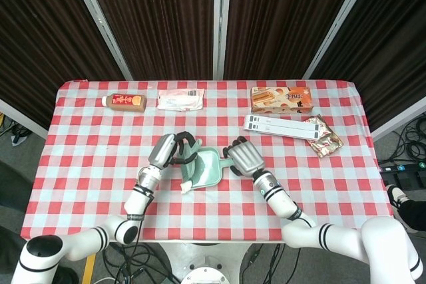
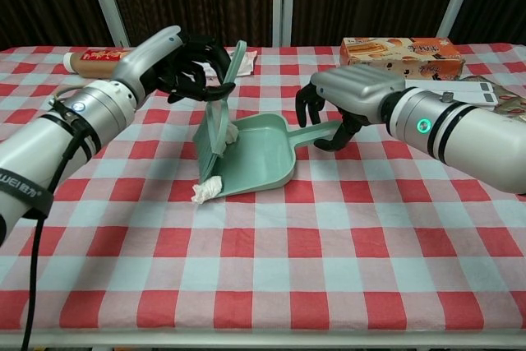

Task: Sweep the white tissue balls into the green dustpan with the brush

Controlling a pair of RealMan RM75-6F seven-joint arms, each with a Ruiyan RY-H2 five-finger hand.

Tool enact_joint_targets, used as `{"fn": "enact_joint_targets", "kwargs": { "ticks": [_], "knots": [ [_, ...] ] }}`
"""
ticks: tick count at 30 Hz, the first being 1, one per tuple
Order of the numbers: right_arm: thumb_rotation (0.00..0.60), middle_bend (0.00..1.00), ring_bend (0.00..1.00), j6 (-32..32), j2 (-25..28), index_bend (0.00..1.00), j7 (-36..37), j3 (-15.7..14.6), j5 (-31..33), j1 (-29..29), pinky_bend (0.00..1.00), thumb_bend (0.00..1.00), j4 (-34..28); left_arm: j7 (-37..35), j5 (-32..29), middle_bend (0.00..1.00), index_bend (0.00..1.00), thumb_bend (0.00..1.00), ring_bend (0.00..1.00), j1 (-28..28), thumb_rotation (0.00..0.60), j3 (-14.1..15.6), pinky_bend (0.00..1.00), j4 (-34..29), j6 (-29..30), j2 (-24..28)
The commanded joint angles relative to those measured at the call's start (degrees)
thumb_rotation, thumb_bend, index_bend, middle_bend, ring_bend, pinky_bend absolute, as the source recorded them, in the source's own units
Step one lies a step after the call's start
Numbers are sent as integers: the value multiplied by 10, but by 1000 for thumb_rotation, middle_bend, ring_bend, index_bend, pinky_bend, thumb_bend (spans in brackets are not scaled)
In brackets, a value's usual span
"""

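Tissue balls: one ball (image 2: 206, 190) lies on the table at the near lip of the dustpan, not yet inside; another (image 2: 231, 131) sits in the pan against the brush.
Brush (image 2: 219, 117): upright at the pan mouth; advise a low, slow push so the near ball rolls over the lip, not past its corner.
Green dustpan (image 2: 261, 154): mouth facing left; keep the lip pressed flat.
Left hand (image 2: 191, 68): wrapped round the brush handle.
Right hand (image 2: 343, 98): clasping the dustpan handle.
Snack box (image 2: 403, 48): far edge, apart.
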Motion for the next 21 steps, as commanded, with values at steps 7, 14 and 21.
{"fn": "enact_joint_targets", "kwargs": {
  "ticks": [7,14,21],
  "knots": [
    [600,612,294,3,-19,637,25,0,-13,-9,207,521,28,-22,-2,555,545,429,692,-4,600,-8,880,-24,-15,7],
    [600,612,294,7,-18,642,43,-1,-31,-14,207,527,40,-27,10,555,546,429,691,15,600,0,880,-72,-2,49],
    [600,612,294,0,1,643,58,-6,-48,-18,207,527,35,-15,23,555,545,429,692,52,600,20,880,-139,30,105]
  ]
}}
